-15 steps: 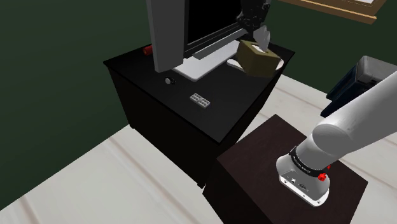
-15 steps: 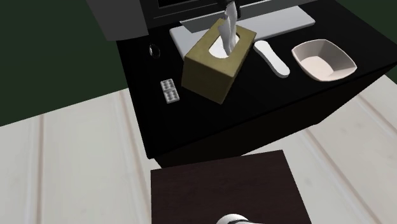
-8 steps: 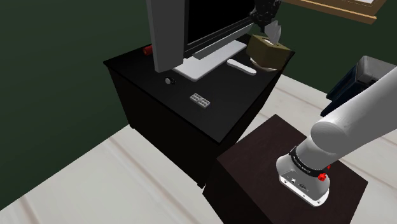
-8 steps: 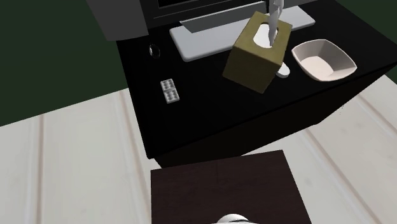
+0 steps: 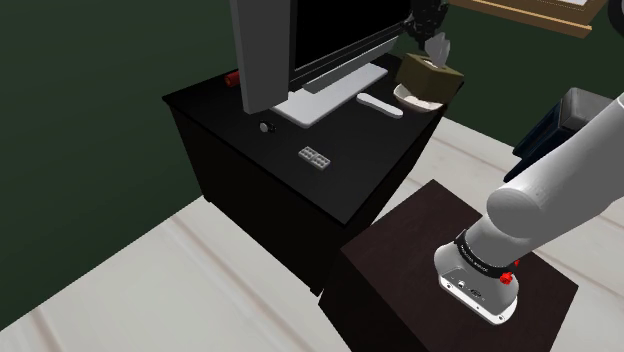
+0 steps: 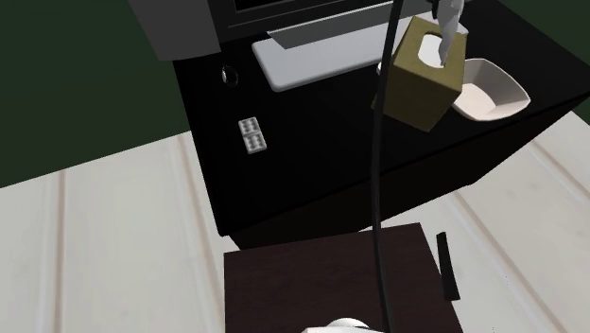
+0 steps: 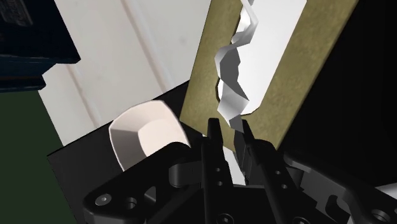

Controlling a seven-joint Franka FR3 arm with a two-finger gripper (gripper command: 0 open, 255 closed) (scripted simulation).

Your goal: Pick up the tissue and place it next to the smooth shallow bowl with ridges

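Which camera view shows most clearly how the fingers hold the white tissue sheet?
The wrist view: close up, the black fingers clasp the crinkled white tissue sheet that rises from the olive-brown box. The second exterior view shows the sheet over the box, beside the white shallow bowl; the shoulder view shows it small and far.

We log the olive-brown tissue box [image 6: 421,90], white tissue [image 6: 444,28] atop, over the white shallow square bowl [image 6: 492,95] at the black cabinet top's [image 6: 312,123] corner; the monitor's grey flat stand base alongside.

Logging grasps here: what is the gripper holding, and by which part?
The gripper is shut on the white tissue sticking out of the olive tissue box, pinching its upper end.
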